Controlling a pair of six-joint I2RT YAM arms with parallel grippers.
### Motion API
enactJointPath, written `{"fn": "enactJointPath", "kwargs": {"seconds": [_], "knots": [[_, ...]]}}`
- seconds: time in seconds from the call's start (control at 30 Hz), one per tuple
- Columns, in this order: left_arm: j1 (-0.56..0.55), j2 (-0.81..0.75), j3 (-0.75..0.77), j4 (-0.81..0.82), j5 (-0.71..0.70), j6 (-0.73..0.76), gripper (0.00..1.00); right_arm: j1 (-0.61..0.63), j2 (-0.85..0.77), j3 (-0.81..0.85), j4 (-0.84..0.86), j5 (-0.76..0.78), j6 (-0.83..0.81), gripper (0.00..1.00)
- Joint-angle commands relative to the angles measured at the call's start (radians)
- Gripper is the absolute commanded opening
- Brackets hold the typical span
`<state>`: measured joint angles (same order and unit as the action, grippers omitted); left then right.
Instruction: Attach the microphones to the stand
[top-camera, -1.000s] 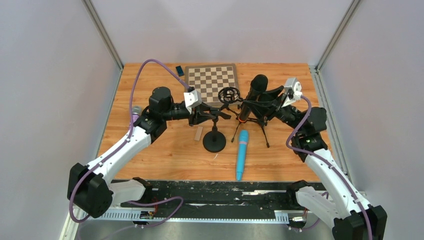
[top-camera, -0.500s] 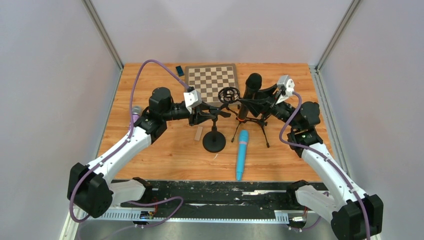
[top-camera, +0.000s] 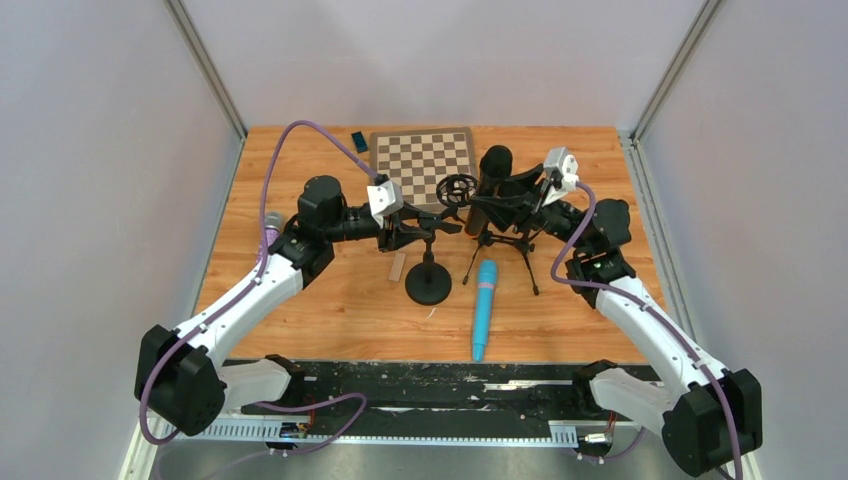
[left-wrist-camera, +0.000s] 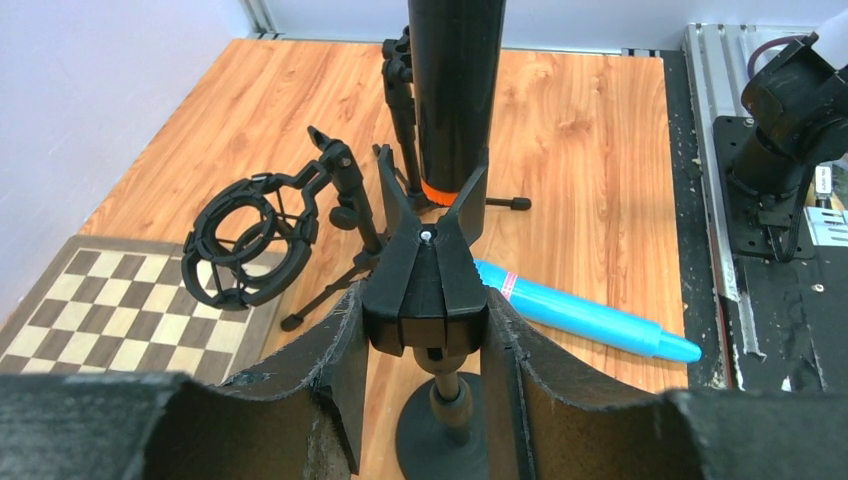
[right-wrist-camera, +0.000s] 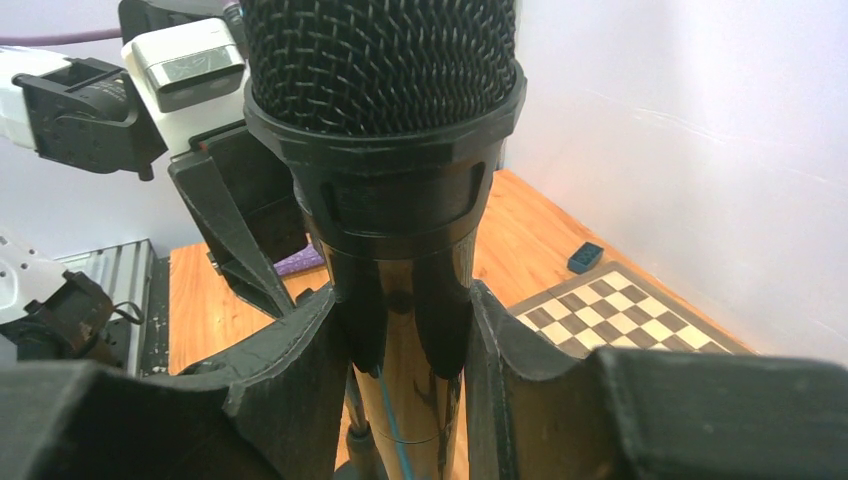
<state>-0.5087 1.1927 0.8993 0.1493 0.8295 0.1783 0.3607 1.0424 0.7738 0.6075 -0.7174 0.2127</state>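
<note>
My right gripper (top-camera: 492, 207) (right-wrist-camera: 400, 330) is shut on the long black microphone (top-camera: 487, 180) (right-wrist-camera: 385, 100) and holds it nearly upright. Its orange end (left-wrist-camera: 440, 190) is still short of the forked prongs of the clip (left-wrist-camera: 425, 285) on the round-base stand (top-camera: 429, 286). My left gripper (top-camera: 432, 228) (left-wrist-camera: 425, 335) is shut on the clip's rear block, with both pads touching it. The light blue microphone (top-camera: 484, 305) (left-wrist-camera: 580, 315) lies on the table in front of the stands. The purple microphone (top-camera: 270, 228) lies by my left arm.
A tripod with a ring shock mount (top-camera: 458, 190) (left-wrist-camera: 250, 240) and a second tripod (top-camera: 512, 245) stand behind the round base. A chessboard (top-camera: 423, 158), a small dark block (top-camera: 359, 140) and a small wooden piece (top-camera: 397, 266) lie on the table.
My right arm has carried the black microphone leftward toward the clip. My left arm has stayed on the clip, its jaws a little wider than before.
</note>
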Motion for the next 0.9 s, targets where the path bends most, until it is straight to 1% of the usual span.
{"fn": "enactJointPath", "kwargs": {"seconds": [0.0, 0.23, 0.5, 0.87], "knots": [[-0.002, -0.005, -0.005, 0.01, 0.0, 0.027, 0.0, 0.034, 0.009, 0.054, 0.107, -0.009, 0.013, 0.0], [-0.002, -0.006, -0.005, 0.006, 0.002, 0.028, 0.0, 0.078, 0.03, 0.066, 0.119, 0.005, 0.003, 0.0], [-0.002, -0.008, -0.003, 0.001, -0.009, 0.026, 0.0, 0.094, 0.056, 0.063, 0.146, 0.015, 0.005, 0.0], [-0.001, -0.007, -0.006, -0.002, -0.015, 0.028, 0.0, 0.115, 0.09, 0.02, 0.266, 0.044, 0.051, 0.0]]}}
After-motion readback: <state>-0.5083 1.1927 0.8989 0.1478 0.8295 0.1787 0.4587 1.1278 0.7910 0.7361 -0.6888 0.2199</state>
